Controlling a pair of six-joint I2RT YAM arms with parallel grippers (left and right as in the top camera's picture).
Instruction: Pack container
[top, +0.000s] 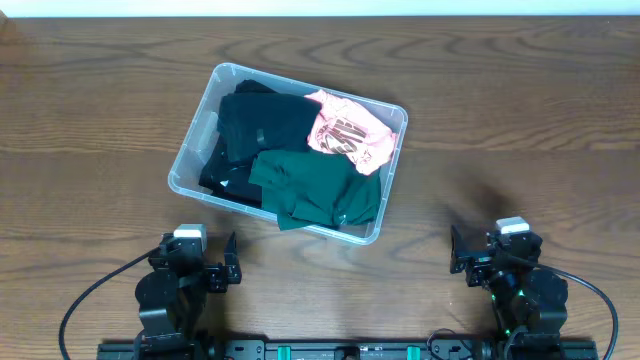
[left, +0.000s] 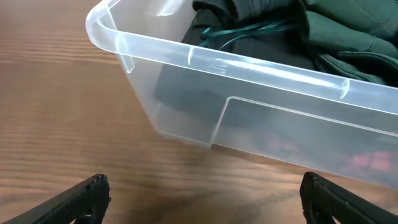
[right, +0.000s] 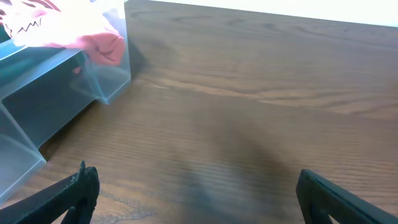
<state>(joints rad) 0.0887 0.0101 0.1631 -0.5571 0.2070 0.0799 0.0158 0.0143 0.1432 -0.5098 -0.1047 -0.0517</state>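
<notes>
Currently: large clear plastic rectangular container (top: 196, 125) sits left of centre on brown wooden desk (top: 520, 120), holding black garment (top: 262, 125), dark green garment (top: 315, 188) and pink garment (top: 345, 132). Left pincer (top: 198, 248) and right pincer (top: 497, 245) gape wide, empty, at near edge.

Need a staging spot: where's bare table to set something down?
Free: wide table right of the container, ahead of the right gripper; smaller strip left of it. Crowded: container itself, full of black, green, pink garments; tight between its near wall and the left gripper.
</notes>
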